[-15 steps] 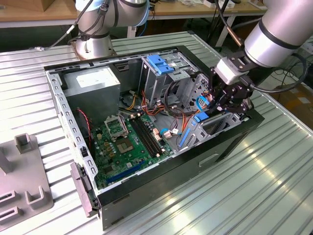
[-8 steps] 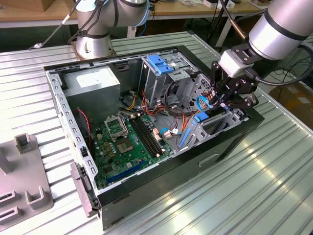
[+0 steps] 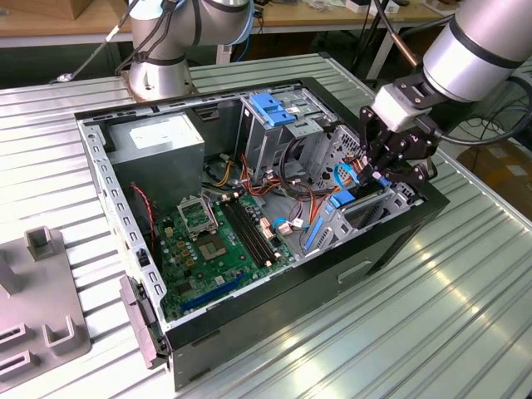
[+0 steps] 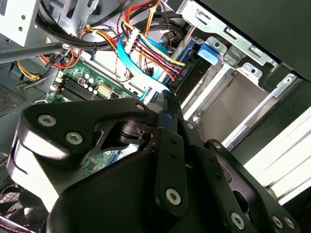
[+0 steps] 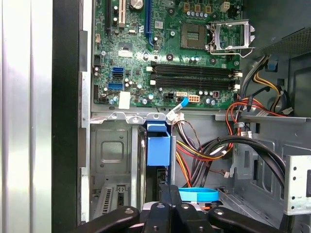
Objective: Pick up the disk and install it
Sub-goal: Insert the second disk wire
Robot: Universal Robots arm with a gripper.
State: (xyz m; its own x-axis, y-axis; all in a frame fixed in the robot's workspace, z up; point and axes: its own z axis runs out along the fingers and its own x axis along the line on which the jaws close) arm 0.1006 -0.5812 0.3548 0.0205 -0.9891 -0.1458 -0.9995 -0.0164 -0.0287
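Hovering over the open computer case (image 3: 399,241), the gripper (image 3: 384,173) has its fingers (image 5: 170,204) pressed together, holding nothing. Just beneath, the disk (image 5: 158,145) sits edge-up in its metal bay (image 5: 112,145) beside the motherboard (image 5: 165,63)

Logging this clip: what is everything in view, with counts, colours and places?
Table: 1, ribbed silver metal, under everything.
Computer case: 1, black, lying open on the table.
Motherboard: 1, green, on the case floor.
Power supply: 1, grey, case corner at the exterior view's left.
Bracket: 1, blue, atop the grey drive cage.
Disk: 1, blue carrier showing, in the bay at the case edge.
Cables: several, orange, red, yellow, black, between cage and motherboard.
Fixture: 1, grey, on the table at the exterior view's left.
Arm base: 1, silver, behind the case.
Gripper: 1, black, over the disk.
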